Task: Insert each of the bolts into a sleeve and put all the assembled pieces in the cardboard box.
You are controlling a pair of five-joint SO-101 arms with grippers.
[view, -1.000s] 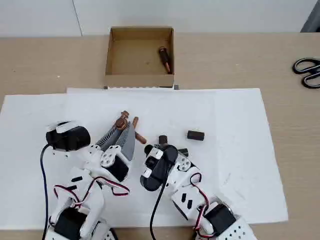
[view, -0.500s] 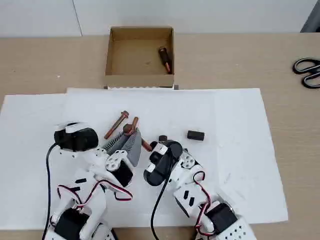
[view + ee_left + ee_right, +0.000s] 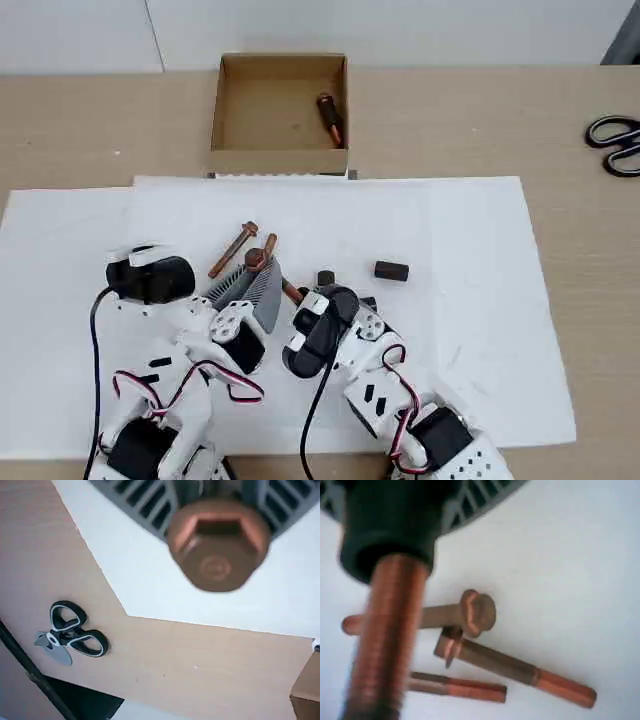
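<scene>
Left fingers are closed on a bolt. Its shank enters the sleeve, which the right fingers clamp. Both are over the paper, well apart from the box, on the arms' side.

Your high camera looks down over the whole table, while both wrist cameras sit close above the paper, the left facing out to the scissors, the right down at loose bolts, both shared overhead.
</scene>
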